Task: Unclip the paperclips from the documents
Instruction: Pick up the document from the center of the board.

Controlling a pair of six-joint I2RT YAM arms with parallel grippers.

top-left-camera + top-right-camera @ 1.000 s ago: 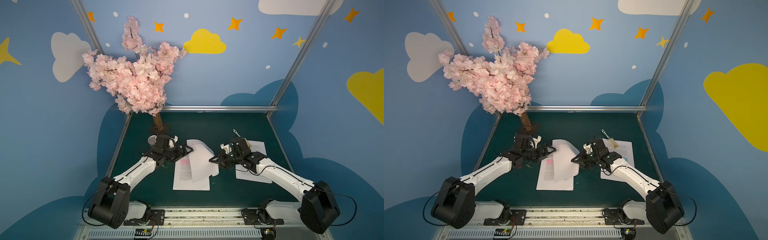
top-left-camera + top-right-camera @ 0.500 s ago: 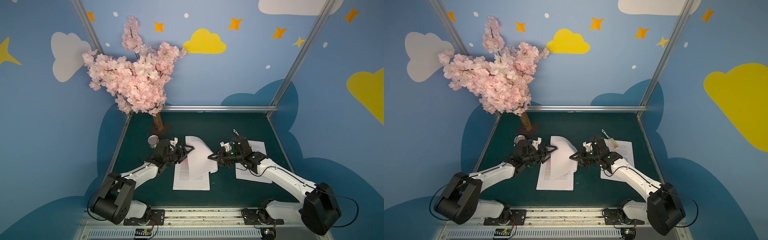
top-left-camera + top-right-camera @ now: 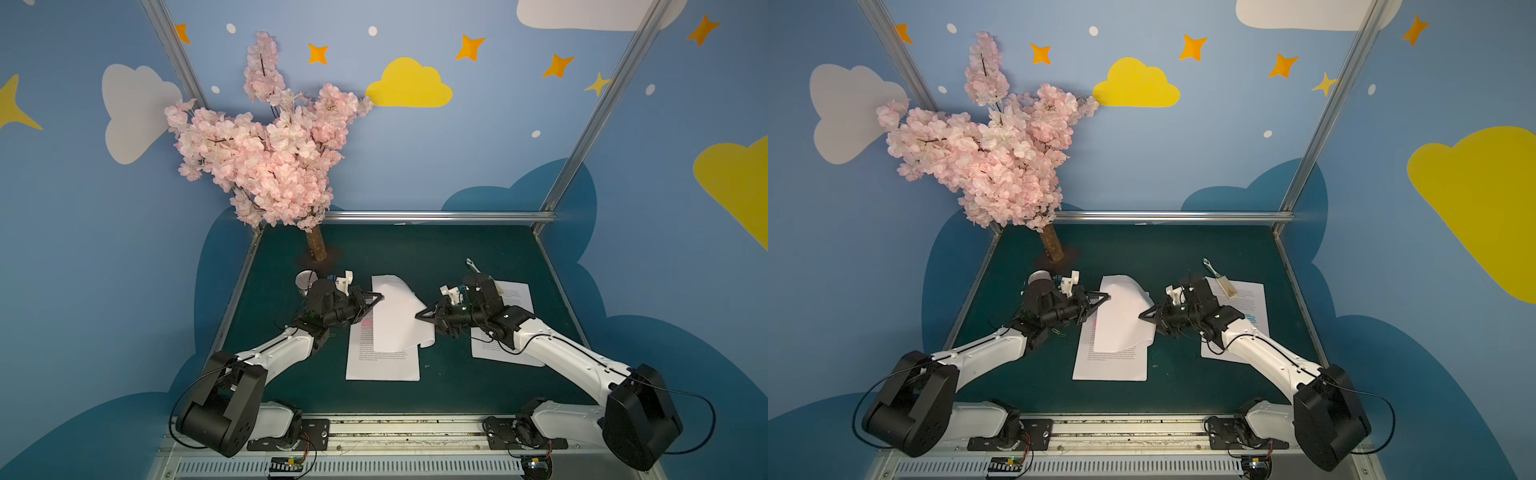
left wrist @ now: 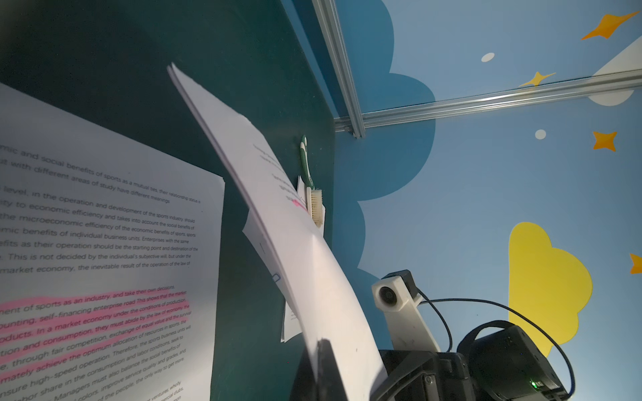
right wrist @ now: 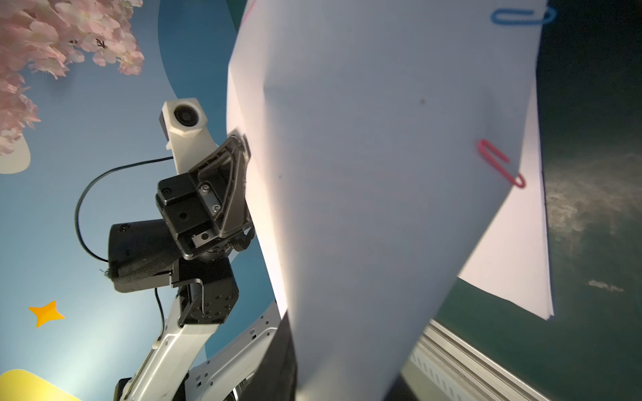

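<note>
Both grippers hold one white document (image 3: 397,318) up off the mat, curved between them. My left gripper (image 3: 380,296) is shut on its left edge; one dark finger (image 4: 326,368) presses against the sheet. My right gripper (image 3: 417,314) is closed on the opposite edge, where the paper funnels between its fingers (image 5: 279,364). A blue paperclip (image 5: 521,16) and a red paperclip (image 5: 500,163) sit on the lifted pages' far edge. Beneath lies a flat document (image 3: 382,365) with a pink band (image 4: 87,319). Another document (image 3: 1246,303) lies under the right arm.
A green-and-white brush (image 3: 1219,279) lies on the right document's far corner. A metal cup (image 3: 306,280) stands behind the left wrist, near the blossom tree's trunk (image 3: 316,245). Loose paperclips (image 3: 1059,332) lie on the mat by the left forearm. Frame rails border the mat.
The left gripper has stayed closed on the lifted document's left edge. The right gripper has stayed at the opposite edge.
</note>
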